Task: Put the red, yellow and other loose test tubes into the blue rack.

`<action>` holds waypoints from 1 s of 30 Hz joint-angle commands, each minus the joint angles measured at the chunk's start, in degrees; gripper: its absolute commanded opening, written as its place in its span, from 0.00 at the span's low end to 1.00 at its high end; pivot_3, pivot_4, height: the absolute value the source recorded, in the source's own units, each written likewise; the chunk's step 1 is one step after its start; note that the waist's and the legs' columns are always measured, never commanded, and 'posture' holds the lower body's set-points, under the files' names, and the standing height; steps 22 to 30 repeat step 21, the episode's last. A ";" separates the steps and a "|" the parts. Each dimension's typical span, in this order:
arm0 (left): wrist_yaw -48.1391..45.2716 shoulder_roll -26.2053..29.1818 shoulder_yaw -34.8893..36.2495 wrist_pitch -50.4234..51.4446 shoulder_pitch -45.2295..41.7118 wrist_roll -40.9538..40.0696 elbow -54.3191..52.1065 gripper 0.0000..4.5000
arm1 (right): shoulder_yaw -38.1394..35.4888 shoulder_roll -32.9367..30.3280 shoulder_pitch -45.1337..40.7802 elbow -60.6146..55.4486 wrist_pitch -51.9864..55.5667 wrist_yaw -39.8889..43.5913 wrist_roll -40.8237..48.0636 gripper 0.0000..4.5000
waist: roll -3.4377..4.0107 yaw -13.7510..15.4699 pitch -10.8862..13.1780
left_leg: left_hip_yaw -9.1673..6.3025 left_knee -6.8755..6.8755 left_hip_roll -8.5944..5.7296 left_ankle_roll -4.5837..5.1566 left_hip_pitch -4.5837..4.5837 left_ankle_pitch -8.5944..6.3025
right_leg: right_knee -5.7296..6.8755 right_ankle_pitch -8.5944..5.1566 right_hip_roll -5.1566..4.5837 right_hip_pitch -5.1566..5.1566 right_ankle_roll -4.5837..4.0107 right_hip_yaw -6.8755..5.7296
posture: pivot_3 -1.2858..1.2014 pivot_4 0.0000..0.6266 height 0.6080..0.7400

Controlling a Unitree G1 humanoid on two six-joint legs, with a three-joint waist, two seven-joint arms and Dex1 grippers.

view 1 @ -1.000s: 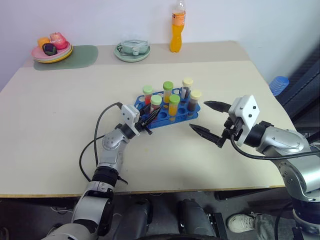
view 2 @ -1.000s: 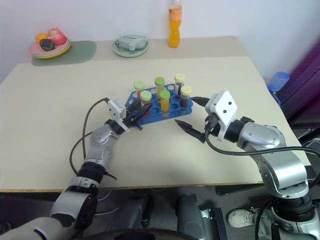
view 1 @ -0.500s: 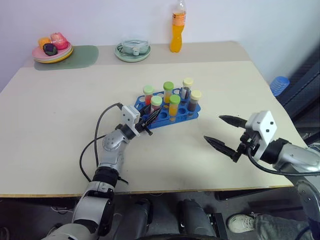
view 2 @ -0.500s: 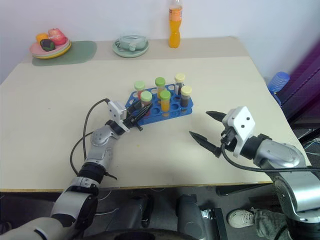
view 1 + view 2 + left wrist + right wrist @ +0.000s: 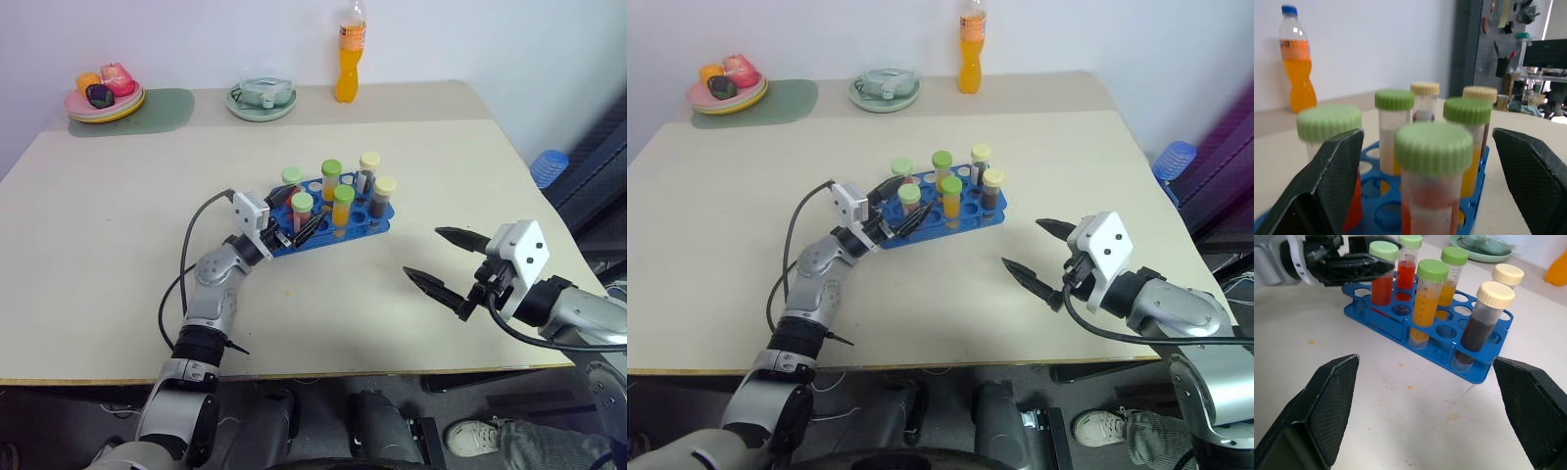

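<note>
- Test tubes, six in all, stand upright in the blue rack [image 5: 328, 217], caps up and long axes vertical; the rack's long axis runs slantwise across the surface [image 5: 118, 225].
- Red tube [image 5: 1383, 273], green-capped, sits in the rack's end corner, between the fingers of the left pincer [image 5: 291, 218], which are spread wide on either side of it without clamping it.
- Second red tube [image 5: 1408, 262] stands just behind the first, on the far side from that pincer.
- Two yellow-orange tubes [image 5: 1428, 301] with green caps occupy the middle holes.
- Two dark brown tubes [image 5: 1481, 320] with cream caps stand at the end farthest from the left pincer.
- Several rack holes are empty.
- Right pincer [image 5: 446, 262] hovers above the surface, fingers wide apart and holding nothing, well apart from the rack's cream-capped end.
</note>
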 commanded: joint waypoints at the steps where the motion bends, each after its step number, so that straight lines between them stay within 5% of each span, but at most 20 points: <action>1: 0.69 1.57 0.91 -1.38 1.10 0.82 -2.88 0.97 | -0.93 0.10 0.26 -1.94 -1.18 0.04 0.71 1.00 | 0.00 0.04 0.00 | 0.00 0.00 0.00 0.00 0.00 0.00 | 0.00 0.00 0.00 0.00 0.00 0.00 | 0.52 0.24 1.00; 19: -3.77 22.75 15.69 19.14 20.82 -11.16 -18.15 0.97 | -3.39 5.61 2.07 7.03 -4.86 -4.66 -2.25 1.00 | 0.06 0.06 0.02 | -0.01 -0.06 0.02 0.01 -0.01 -0.05 | -0.06 -0.01 -0.04 -0.01 -0.03 0.06 | 0.52 0.24 1.00; 30: -4.57 23.76 16.48 20.38 21.90 -12.28 -19.50 0.97 | -3.22 5.97 2.43 7.77 -5.73 -4.34 -2.34 1.00 | 0.06 0.04 0.02 | -0.01 -0.10 0.03 0.01 -0.01 -0.05 | -0.05 -0.02 -0.04 -0.03 -0.04 0.06 | 0.52 0.24 1.00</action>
